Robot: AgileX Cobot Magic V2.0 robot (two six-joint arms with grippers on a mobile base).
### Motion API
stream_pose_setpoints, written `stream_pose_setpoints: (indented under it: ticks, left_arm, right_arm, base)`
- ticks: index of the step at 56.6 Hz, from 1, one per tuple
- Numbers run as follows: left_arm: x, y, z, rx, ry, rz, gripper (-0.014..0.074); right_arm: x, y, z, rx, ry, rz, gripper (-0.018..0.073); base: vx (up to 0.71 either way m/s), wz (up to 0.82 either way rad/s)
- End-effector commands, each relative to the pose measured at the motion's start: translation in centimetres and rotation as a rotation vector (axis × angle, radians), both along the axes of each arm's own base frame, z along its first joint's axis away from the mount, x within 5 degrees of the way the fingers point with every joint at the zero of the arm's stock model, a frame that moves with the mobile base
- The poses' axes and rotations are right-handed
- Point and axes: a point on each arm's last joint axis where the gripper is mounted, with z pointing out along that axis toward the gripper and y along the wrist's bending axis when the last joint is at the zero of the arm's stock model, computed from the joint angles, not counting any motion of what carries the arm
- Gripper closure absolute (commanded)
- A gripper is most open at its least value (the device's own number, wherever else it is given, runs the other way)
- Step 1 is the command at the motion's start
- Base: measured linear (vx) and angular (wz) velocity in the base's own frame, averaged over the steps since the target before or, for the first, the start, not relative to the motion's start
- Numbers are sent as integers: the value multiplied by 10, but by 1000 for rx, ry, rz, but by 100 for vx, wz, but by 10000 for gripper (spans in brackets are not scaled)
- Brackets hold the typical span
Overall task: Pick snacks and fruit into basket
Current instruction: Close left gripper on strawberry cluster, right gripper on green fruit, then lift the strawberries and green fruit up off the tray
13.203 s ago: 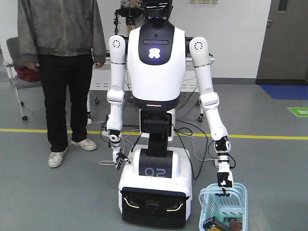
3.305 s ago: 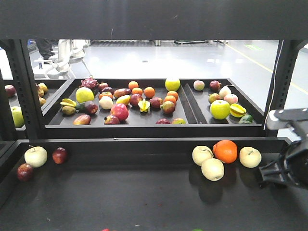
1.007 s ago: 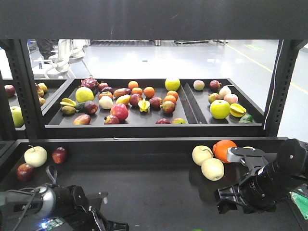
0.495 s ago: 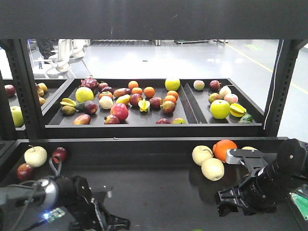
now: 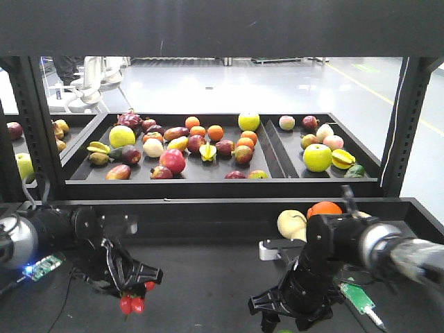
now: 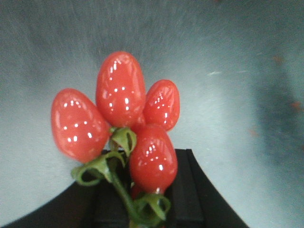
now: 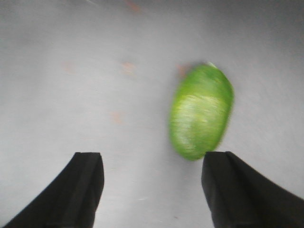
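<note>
Left end effector: clenched on the green stems of a red fruit cluster. The dark fingers pinch the stems from both sides. Four glossy oval red fruits stick out past the tips, pointing down toward the shelf. I cannot tell whether they touch it.

Right end effector: released, jaws wide apart, gripping nothing. A green fruit lies on the grey surface just ahead of one fingertip, toward that side of the gap and not centred. It looks blurred, and I cannot tell whether the finger touches it.

Further out: a cream fruit and an orange sit at the back of the same shelf, behind my right arm. One level up, a black tray holds many mixed fruits.
</note>
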Motion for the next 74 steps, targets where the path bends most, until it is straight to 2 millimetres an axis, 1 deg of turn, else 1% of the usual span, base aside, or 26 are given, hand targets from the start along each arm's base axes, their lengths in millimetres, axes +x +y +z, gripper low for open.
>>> stream_pose_setpoints:
  ticks: [1,8,18,24,29,34,44,58,74]
  left_arm:
    - [-1,0,51,-36,-145,13,600]
    - [-3,1,59,-38,-169,13,600]
    - [-5,2,67,-41,-187,12,600]
    - [-5,2,68,-41,-188,12,600]
    - [-6,2,68,-40,-186,11,600]
    - [-6,2,68,-40,-185,10,600]
    - [-6,2,67,-39,-181,9,600]
    - [-6,2,67,-39,-180,9,600]
    - [-6,2,67,-40,-176,9,600]
  right_arm:
    - [14,-2,27,-18,-60,-30,36]
    - [21,-2,17,-38,-34,-53,25]
    - [23,-2,-5,-58,8,-51,25]
    - [25,-3,-19,-91,20,-39,22]
    - [28,-5,-27,-113,8,-29,21]
    - [31,-6,-31,-126,-13,-32,21]
    - [36,-5,-29,-111,-70,-46,17]
    - [37,-4,-30,-89,-79,-58,-3]
    - [35,-4,-47,-96,-19,-71,-3]
  base:
    - [0,0]
    - [0,0]
    - [0,0]
    - [0,0]
    - [0,0]
    - [0,0]
    - [0,0]
    - [0,0]
    - [0,0]
